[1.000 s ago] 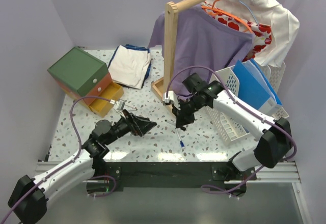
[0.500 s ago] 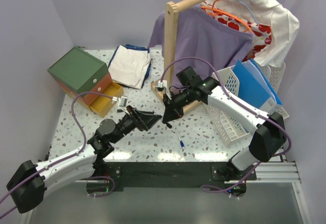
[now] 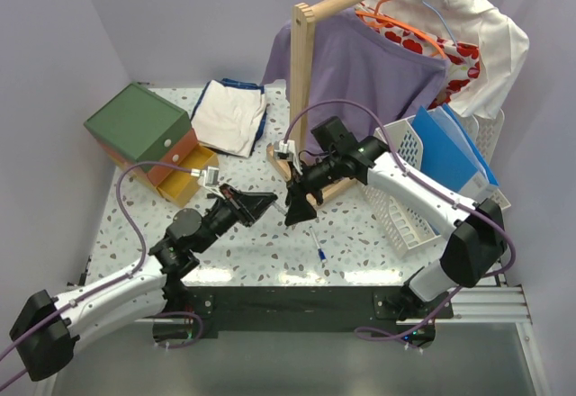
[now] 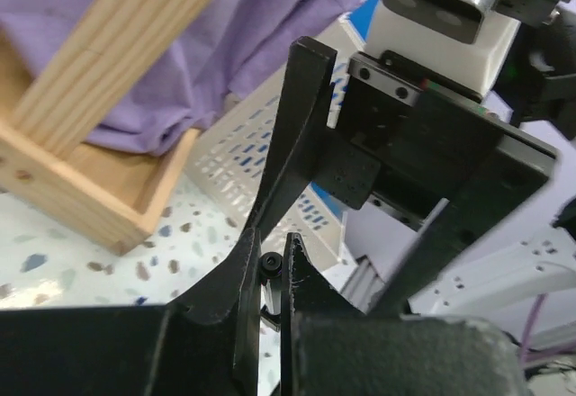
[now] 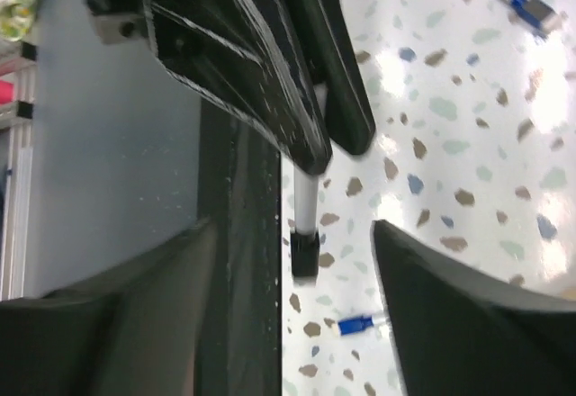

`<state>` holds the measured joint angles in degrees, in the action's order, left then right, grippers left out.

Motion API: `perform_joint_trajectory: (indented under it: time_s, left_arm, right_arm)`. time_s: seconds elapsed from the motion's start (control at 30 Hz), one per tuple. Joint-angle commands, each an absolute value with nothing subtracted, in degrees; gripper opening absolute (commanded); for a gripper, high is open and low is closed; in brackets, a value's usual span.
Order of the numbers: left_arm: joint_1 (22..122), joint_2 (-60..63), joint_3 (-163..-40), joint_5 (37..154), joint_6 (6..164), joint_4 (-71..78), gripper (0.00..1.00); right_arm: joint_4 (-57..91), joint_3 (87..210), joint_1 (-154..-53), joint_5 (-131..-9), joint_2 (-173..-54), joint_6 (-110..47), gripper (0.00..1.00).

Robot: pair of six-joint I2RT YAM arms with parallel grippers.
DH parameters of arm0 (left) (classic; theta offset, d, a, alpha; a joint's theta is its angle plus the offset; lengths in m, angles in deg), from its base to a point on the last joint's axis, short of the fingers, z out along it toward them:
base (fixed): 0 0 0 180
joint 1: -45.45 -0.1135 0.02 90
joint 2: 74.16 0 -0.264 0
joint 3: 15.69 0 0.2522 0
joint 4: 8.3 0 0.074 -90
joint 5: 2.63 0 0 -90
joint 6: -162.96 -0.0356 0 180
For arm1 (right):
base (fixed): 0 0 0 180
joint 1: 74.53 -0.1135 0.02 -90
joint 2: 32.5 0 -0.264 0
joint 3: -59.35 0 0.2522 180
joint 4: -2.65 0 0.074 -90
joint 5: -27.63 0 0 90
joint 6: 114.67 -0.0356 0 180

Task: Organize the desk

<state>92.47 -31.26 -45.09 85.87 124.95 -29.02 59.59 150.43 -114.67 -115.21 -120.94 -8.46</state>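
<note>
While the left end effector (image 3: 268, 203) pinches narrow on a white pen (image 5: 306, 211), whose barrel runs top to bottom in the right wrist view, the right end effector (image 3: 293, 211) spreads wide around it, above the desk (image 3: 360, 234) at mid-frame.

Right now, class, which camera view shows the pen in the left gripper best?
The right wrist view: the pen juts from the left gripper, its white barrel and black end clear against the desk. The left wrist view shows only a black tip between the fingers; in the top view it is barely visible.
</note>
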Motion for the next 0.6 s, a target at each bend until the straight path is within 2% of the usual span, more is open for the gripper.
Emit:
perform_joint_trajectory:
  time_s: [0.0, 0.03, 0.13, 0.3, 0.43, 0.57]
  left_arm:
    - [92.4, -37.7, -52.0, 75.4, 119.5, -6.2, 0.0]
    - [92.4, -38.5, -54.5, 70.5, 116.5, -2.1, 0.0]
    - [92.3, -39.3, -60.9, 61.4, 108.7, 13.2, 0.0]
    - [90.7, -29.5, -72.9, 51.3, 96.8, 31.8, 0.0]
    - [86.9, -22.3, -78.0, 45.1, 85.4, 34.7, 0.0]
    - [78.8, -18.7, -78.0, 47.6, 77.4, 29.7, 0.0]
  right_arm:
    - [62.8, 151.2, -114.8, -105.6, -116.1, -0.7, 0.86]
    - [65.1, 151.1, -114.7, -100.7, -115.6, 1.2, 0.9]
    - [68.2, 149.1, -113.3, -98.8, -113.3, 8.5, 0.93]
    - [72.5, 143.9, -111.4, -104.1, -110.4, 20.0, 0.95]
    - [74.2, 142.5, -108.0, -105.4, -110.0, 23.0, 0.98]
    - [73.4, 140.9, -106.2, -106.8, -107.9, 23.1, 0.99]
